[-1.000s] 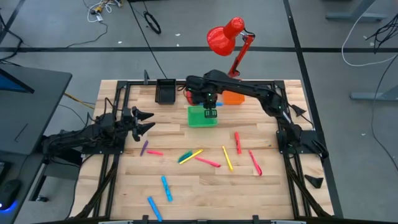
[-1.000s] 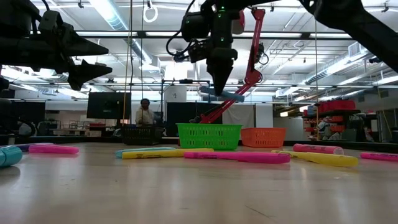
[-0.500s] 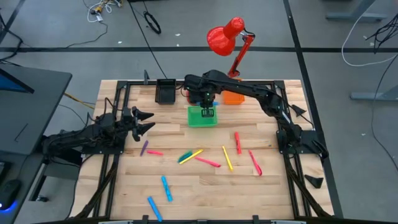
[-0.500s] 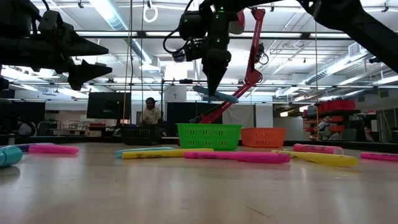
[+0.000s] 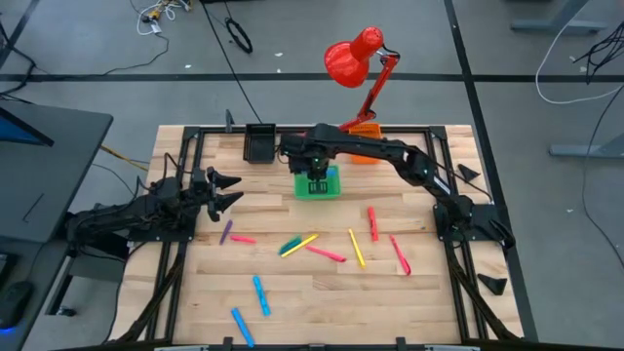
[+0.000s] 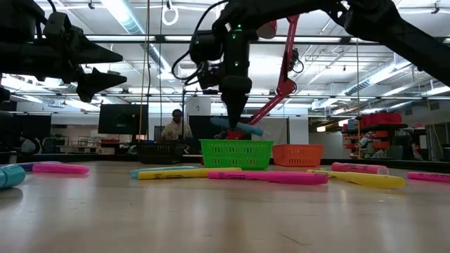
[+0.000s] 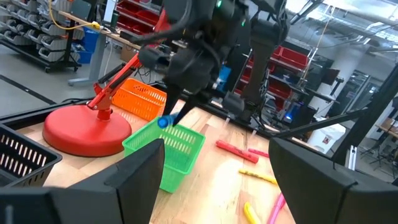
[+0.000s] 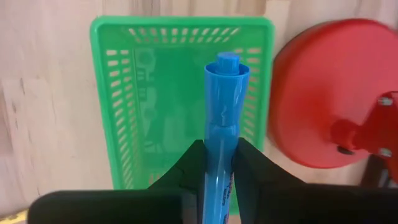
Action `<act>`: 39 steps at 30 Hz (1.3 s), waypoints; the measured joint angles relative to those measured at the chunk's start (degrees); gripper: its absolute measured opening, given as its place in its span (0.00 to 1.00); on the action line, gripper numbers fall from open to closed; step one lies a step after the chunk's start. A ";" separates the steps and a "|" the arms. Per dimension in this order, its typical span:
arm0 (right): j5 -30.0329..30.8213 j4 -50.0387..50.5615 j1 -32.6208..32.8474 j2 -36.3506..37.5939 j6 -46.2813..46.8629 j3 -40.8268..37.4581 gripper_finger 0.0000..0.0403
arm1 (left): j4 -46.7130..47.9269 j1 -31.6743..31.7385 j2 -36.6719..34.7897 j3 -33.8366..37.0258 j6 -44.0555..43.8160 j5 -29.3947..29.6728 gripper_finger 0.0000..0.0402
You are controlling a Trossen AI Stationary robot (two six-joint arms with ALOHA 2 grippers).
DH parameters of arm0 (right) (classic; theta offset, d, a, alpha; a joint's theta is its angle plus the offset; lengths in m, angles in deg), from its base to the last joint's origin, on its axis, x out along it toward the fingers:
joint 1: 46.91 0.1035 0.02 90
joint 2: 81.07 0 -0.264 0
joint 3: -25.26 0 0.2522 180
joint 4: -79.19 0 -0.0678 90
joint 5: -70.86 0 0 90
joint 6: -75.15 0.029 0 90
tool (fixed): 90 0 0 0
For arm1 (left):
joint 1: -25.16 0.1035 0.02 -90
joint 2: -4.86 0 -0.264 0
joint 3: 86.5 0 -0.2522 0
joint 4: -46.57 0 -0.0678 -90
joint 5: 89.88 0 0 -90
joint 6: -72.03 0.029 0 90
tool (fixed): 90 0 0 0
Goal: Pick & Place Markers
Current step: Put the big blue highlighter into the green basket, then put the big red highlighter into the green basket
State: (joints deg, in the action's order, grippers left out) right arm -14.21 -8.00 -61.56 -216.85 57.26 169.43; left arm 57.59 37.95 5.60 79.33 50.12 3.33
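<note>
Your right gripper (image 8: 216, 163) hangs above the green bin (image 5: 318, 183), fingers clamped on a blue marker (image 8: 222, 124) just over the bin's rim. Your left gripper (image 5: 230, 190) waits well left of the bin, fingers apart. Other markers (image 5: 326, 253) lie on the wooden worktop (image 5: 322, 292) in front of the bin, with bare wood between them.

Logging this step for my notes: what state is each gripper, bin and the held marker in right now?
right gripper: shut on blue marker, above green bin
blue marker: held, not yet dropped
green bin: upright, looks empty
left gripper: open, holding nothing
orange bin: upright
black bin: upright
</note>
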 joint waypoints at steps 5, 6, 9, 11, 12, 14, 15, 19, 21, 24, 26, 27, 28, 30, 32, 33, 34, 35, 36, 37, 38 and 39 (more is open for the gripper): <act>0.00 -0.93 0.03 -2.11 0.90 -0.07 0.12 | 0.00 -0.01 0.00 -0.01 0.00 0.01 0.74; 0.00 -1.24 0.03 -2.49 0.92 -0.07 0.12 | 0.00 -0.01 0.00 -0.01 0.00 0.01 0.74; 0.00 -2.42 0.08 -3.75 0.92 -0.07 0.12 | 0.00 0.00 0.00 -0.01 0.00 0.01 0.74; 0.00 -2.43 0.08 -4.66 0.90 -0.07 0.12 | 0.00 -0.01 0.00 -0.02 0.00 0.01 0.74; 0.00 -2.43 0.06 -5.01 0.92 -0.07 0.12 | 0.00 -0.02 0.00 -0.02 0.00 0.02 0.74; 0.00 -2.40 0.08 -5.48 0.92 -0.07 0.12 | 0.00 -0.02 0.00 -0.02 0.00 0.00 0.74; 0.00 -2.43 0.08 -5.51 0.92 -0.07 0.12 | 0.00 0.00 0.00 0.00 0.00 0.00 0.74; 0.00 -4.03 0.10 -5.49 0.92 -0.07 0.16 | 0.00 -0.01 0.00 -0.02 0.00 0.02 0.74; 0.00 -4.17 0.09 -5.37 0.91 -0.07 0.20 | 0.00 -0.02 0.00 0.00 0.00 0.00 0.74; 0.02 -4.03 0.08 -5.21 0.92 -0.07 0.27 | 0.00 -0.01 0.00 -0.01 0.00 0.01 0.74; 0.00 -3.85 0.08 -5.23 1.14 -0.07 0.32 | 0.00 -0.01 0.00 -0.01 0.00 0.00 0.74; 0.02 -3.87 0.10 -5.21 1.45 -0.07 0.34 | 0.00 0.00 0.00 -0.02 0.00 0.00 0.74; 0.02 -3.89 0.10 -5.21 1.69 -0.07 0.36 | 0.00 -0.02 0.00 0.00 0.00 0.02 0.74; 0.02 -3.87 0.10 -5.21 2.37 -0.07 0.40 | 0.00 0.00 0.00 -0.02 0.00 0.00 0.74; 0.02 -3.77 0.08 -5.21 2.40 -0.07 0.43 | 0.00 0.00 0.00 -0.02 0.00 0.02 0.74; 0.02 -3.55 0.08 -5.21 2.40 -0.07 0.45 | 0.00 -0.02 0.00 0.00 0.00 0.02 0.74; 0.02 -3.18 0.08 -5.21 2.40 -0.07 0.46 | 0.00 0.00 0.00 0.00 0.00 0.02 0.74; 0.02 -2.87 0.08 -5.21 2.41 -0.07 0.47 | -0.01 -0.01 0.00 -0.02 0.00 0.00 0.74; 0.02 -2.68 0.10 -5.21 2.53 -0.07 0.48 | 0.00 -0.02 0.00 0.00 0.00 0.01 0.74; 0.02 -2.47 0.10 -5.21 2.68 -0.07 0.49 | 0.00 -0.01 0.00 -0.02 0.00 0.00 0.74; 0.02 -2.22 0.10 -5.21 3.10 -0.07 0.49 | 0.00 -0.02 0.00 0.00 0.00 0.02 0.74; 0.02 -1.96 0.10 -5.21 3.69 -0.07 0.50 | 0.00 -0.02 0.00 0.00 0.00 0.02 0.74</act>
State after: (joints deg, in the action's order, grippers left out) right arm -14.18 -9.97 -61.46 -222.06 60.95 169.37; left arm 57.59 37.93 5.60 79.33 50.12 3.34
